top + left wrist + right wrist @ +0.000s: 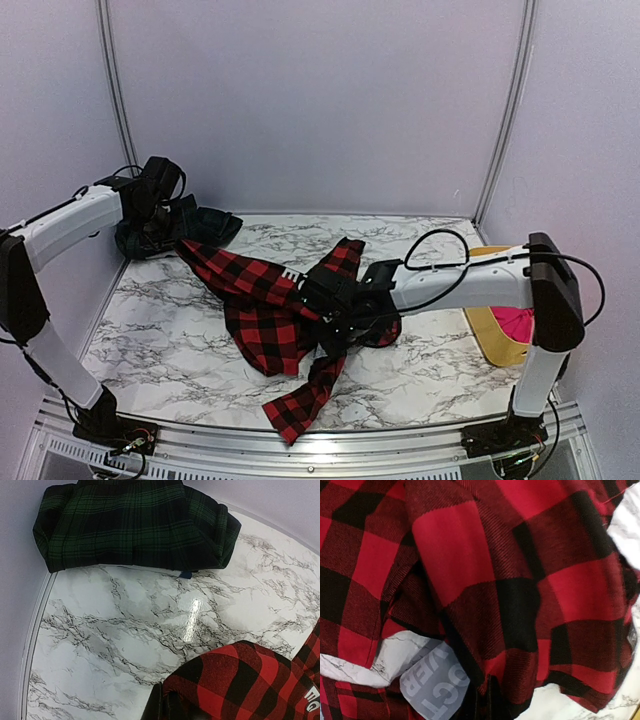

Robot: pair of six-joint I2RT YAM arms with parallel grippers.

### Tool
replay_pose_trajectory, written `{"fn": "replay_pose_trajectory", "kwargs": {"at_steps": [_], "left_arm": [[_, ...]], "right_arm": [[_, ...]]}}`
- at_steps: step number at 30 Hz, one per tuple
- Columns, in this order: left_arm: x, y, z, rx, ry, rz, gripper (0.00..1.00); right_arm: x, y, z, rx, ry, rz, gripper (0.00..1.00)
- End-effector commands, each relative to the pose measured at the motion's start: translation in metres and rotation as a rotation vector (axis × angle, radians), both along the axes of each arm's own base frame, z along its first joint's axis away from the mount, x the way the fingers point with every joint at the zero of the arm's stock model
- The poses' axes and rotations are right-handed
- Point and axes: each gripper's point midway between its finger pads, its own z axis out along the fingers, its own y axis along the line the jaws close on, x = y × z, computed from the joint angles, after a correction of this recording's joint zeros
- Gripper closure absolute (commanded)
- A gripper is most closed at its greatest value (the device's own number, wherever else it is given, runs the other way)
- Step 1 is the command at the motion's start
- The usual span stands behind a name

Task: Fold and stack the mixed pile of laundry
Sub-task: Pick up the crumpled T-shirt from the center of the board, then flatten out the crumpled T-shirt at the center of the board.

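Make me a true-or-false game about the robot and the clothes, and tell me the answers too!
1. The green cloth lies folded at the back left corner of the table. True.
2. The pink cloth is spread out on the table. False: it sits in the yellow tub on the right.
3. The left gripper and the right gripper both pinch the red cloth. True.
4. The red cloth is folded into a neat square. False: it is stretched out between the two grippers, and a strip of it trails toward the near edge.
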Motion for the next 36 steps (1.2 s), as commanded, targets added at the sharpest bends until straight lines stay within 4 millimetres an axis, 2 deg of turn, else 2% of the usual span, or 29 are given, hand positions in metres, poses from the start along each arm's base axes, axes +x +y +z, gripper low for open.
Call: {"fn": "replay_pose_trajectory", "kwargs": {"at_steps": [1, 4, 6, 8, 10, 13, 15, 18, 20, 21, 23, 25, 30, 33, 36], "left_arm": [[0.0, 0.008, 0.017, 0.015, -0.047, 0.01, 1.0], [0.001, 0.006, 0.019, 0.001, -0.053, 0.006, 1.0], [0.002, 0.005, 0.023, -0.007, -0.062, -0.002, 1.0], [0.002, 0.002, 0.035, -0.02, -0.089, -0.016, 1.0], [0.003, -0.001, 0.056, -0.036, -0.142, -0.044, 1.0], [0.002, -0.004, 0.104, -0.056, -0.269, -0.089, 1.0], [-0.002, -0.009, 0.148, -0.083, -0.38, -0.146, 1.0], [-0.016, -0.024, 0.214, -0.142, -0.543, -0.257, 1.0], [-0.027, -0.037, 0.252, -0.18, -0.624, -0.331, 1.0], [-0.033, -0.045, 0.264, -0.208, -0.65, -0.367, 1.0], [-0.051, -0.061, 0.296, -0.276, -0.728, -0.459, 1.0], [-0.076, -0.074, 0.333, -0.333, -0.818, -0.546, 1.0], [-0.159, -0.087, 0.422, -0.407, -1.061, -0.747, 1.0], [-0.21, -0.079, 0.464, -0.478, -1.21, -0.834, 1.0], [-0.25, -0.074, 0.49, -0.564, -1.3, -0.915, 1.0]], "right_arm": [[0.025, -0.017, 0.071, 0.053, -0.147, -0.058, 1.0], [0.028, -0.019, 0.094, 0.119, -0.172, -0.03, 1.0], [0.029, -0.02, 0.12, 0.179, -0.203, -0.013, 1.0], [0.032, -0.023, 0.145, 0.227, -0.241, 0.004, 1.0], [0.038, -0.036, 0.176, 0.238, -0.307, -0.001, 1.0], [0.05, -0.063, 0.23, 0.244, -0.419, -0.025, 1.0], [0.056, -0.081, 0.28, 0.262, -0.527, -0.044, 1.0], [0.053, -0.097, 0.347, 0.294, -0.662, -0.022, 1.0], [0.046, -0.105, 0.388, 0.328, -0.744, -0.004, 1.0], [0.042, -0.109, 0.405, 0.339, -0.778, 0.002, 1.0], [0.027, -0.11, 0.433, 0.368, -0.83, 0.053, 1.0], [0.004, -0.107, 0.46, 0.412, -0.885, 0.123, 1.0], [-0.058, -0.112, 0.525, 0.617, -0.996, 0.256, 1.0], [-0.092, -0.101, 0.545, 0.692, -0.997, 0.368, 1.0], [-0.125, -0.079, 0.557, 0.719, -1.007, 0.475, 1.0]]}}
